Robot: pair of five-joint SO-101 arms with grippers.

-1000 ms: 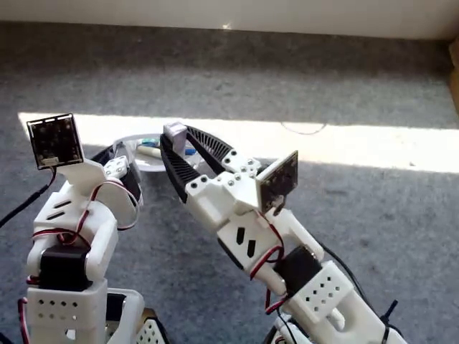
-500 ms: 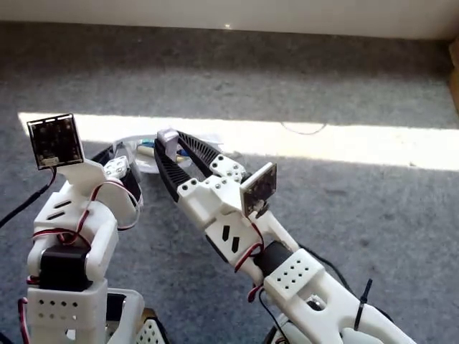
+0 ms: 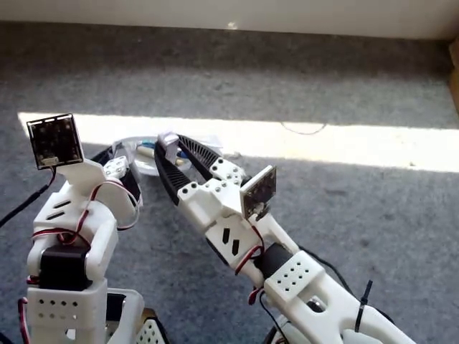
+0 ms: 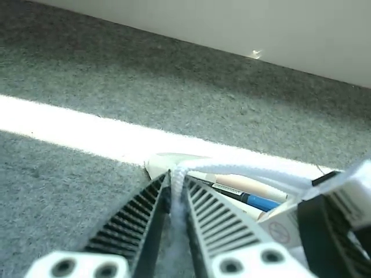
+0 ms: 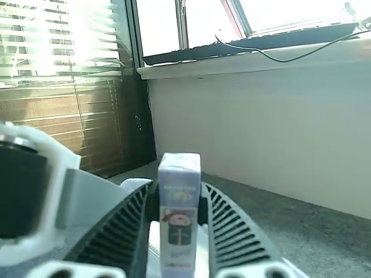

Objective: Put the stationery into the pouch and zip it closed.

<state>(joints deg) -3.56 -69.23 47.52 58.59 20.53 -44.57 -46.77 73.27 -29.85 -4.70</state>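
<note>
Access to the pouch [image 4: 164, 164]: the left gripper [image 4: 177, 180] clamps its rim, and the right gripper [image 3: 171, 143], gripping a small box [image 5: 179, 214], blocks the opening from above. Pens [image 4: 249, 200] occupy the interior. The surface [image 3: 344, 208] beyond lies open.

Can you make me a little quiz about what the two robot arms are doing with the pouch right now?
1. True or false: the right claw is shut on a small box.
2. Pick one: what is the left claw pinching? A) the edge of the pouch B) the small box C) nothing at all
3. Fill in the missing word: the blue pen lies ___ the pouch.

Key: 1 true. 2 A. 3 inside.
</note>
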